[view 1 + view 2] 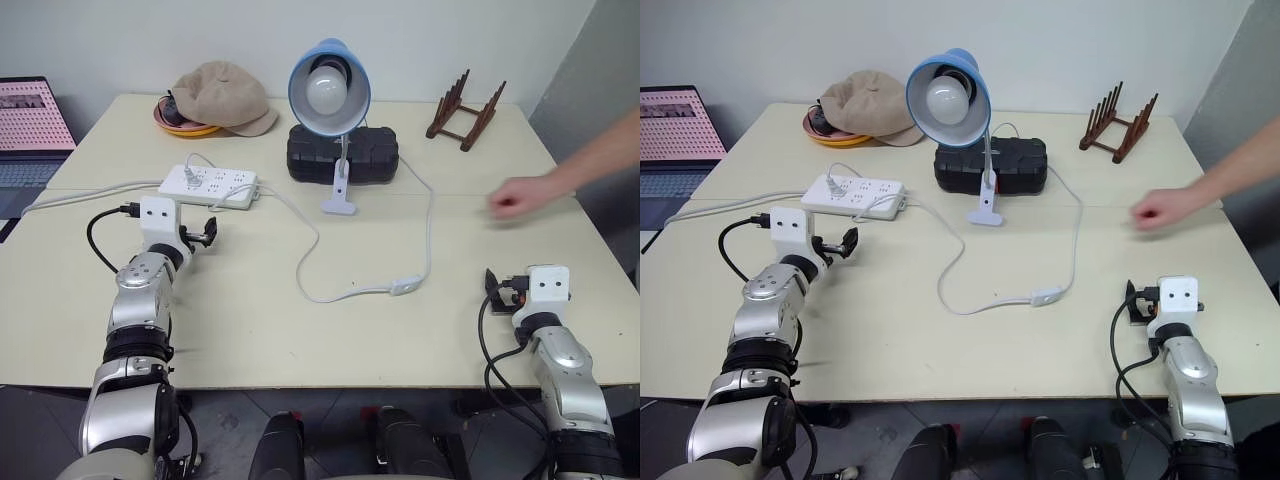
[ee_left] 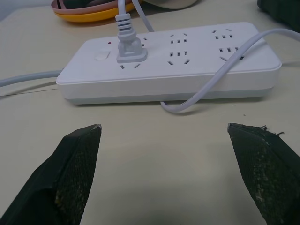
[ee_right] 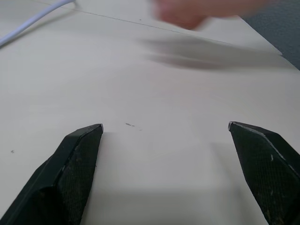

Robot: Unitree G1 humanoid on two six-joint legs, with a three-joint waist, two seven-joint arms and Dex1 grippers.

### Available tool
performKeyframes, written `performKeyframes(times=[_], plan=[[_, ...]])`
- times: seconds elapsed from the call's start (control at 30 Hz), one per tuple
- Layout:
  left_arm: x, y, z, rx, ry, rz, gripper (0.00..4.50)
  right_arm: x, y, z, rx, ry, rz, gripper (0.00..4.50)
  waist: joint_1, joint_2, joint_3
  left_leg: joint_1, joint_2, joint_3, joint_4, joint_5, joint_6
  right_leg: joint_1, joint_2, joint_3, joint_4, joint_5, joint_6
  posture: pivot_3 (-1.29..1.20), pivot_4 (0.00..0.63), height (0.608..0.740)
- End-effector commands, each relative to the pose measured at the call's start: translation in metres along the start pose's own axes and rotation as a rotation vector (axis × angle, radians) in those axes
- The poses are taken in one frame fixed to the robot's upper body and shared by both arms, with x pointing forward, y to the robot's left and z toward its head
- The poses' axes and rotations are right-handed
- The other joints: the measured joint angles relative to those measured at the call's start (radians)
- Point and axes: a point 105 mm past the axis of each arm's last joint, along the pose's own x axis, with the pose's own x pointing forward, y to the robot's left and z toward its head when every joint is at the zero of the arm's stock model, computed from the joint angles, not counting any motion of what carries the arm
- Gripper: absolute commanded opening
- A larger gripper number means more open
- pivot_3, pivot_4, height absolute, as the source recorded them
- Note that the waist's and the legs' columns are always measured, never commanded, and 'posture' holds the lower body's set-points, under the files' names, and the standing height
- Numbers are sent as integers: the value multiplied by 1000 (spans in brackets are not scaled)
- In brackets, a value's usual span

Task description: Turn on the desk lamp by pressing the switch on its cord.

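Note:
The desk lamp [image 1: 328, 85], with a light-blue shade and a white bulb that looks unlit, stands clipped at the back middle of the table. Its thin white cord [image 1: 430, 225] drops down the right side to the small white switch [image 1: 403, 287], which lies flat near the table's middle front. From there the cord loops left toward the power strip. My left gripper [image 2: 164, 129] is open and empty, just in front of the strip and well left of the switch. My right gripper [image 3: 164, 125] is open and empty over bare table, to the right of the switch.
A white power strip [image 1: 208, 185] lies at the left. A black case [image 1: 343, 152] sits behind the lamp's clip. A beige cap [image 1: 225, 97] rests on an orange dish, a wooden rack [image 1: 463, 110] stands back right, and a laptop [image 1: 30, 125] is far left. A person's hand [image 1: 520, 197] reaches in from the right.

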Motion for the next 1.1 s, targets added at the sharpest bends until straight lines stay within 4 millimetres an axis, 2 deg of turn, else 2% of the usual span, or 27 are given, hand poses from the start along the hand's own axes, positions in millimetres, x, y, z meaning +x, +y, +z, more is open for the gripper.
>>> performKeyframes(times=[0.03,0.13,0.23,0.37,0.47,0.63,0.67,0.83,0.97,1.1], plan=[[-2,7,11,22,-45,22,4473,-4,-16,16,-18,-51,-35,4500,0,0,0,0,0,0,0,0,0,0,0,0,0,0,0,0,150,740],[-6,10,12,26,-58,28,4473,-4,-10,19,-44,-55,10,4500,0,0,0,0,0,0,0,0,0,0,0,0,0,0,0,0,150,740],[-9,1,8,46,-55,-23,4473,-3,-4,24,-50,-66,77,4500,0,0,0,0,0,0,0,0,0,0,0,0,0,0,0,0,150,740],[-17,-24,25,103,-59,-277,4473,-8,18,47,-55,-89,353,4500,-1,0,0,0,0,0,0,0,0,0,0,0,0,0,0,0,150,740],[-36,-60,34,179,-41,-568,4473,-23,49,62,-146,-88,738,4500,-1,0,0,0,0,0,0,0,0,0,0,0,0,0,0,0,150,740],[-60,-104,49,219,-53,-827,4473,-26,69,66,-249,-29,1027,4500,-2,0,0,0,0,1,0,0,0,1,0,0,-1,-1,-2,0,150,740],[-70,-119,53,242,-60,-914,4473,-24,74,66,-299,-19,1093,4500,-2,0,0,0,0,1,0,0,0,0,0,1,-1,-2,-3,0,150,740],[-114,-169,60,318,-90,-1225,4473,-8,92,64,-464,-19,1240,4500,-4,1,1,0,0,1,0,0,0,0,0,1,-2,-2,-4,0,150,740],[-130,-183,57,380,-99,-1329,4473,-1,102,64,-483,-12,1311,4500,-3,1,1,0,1,1,0,0,0,0,1,0,-1,-1,-2,0,150,740],[-142,-193,50,450,-103,-1430,4473,6,108,54,-604,7,1373,4500,-3,1,1,0,1,1,0,0,0,0,0,1,-1,-1,-2,0,150,740]])
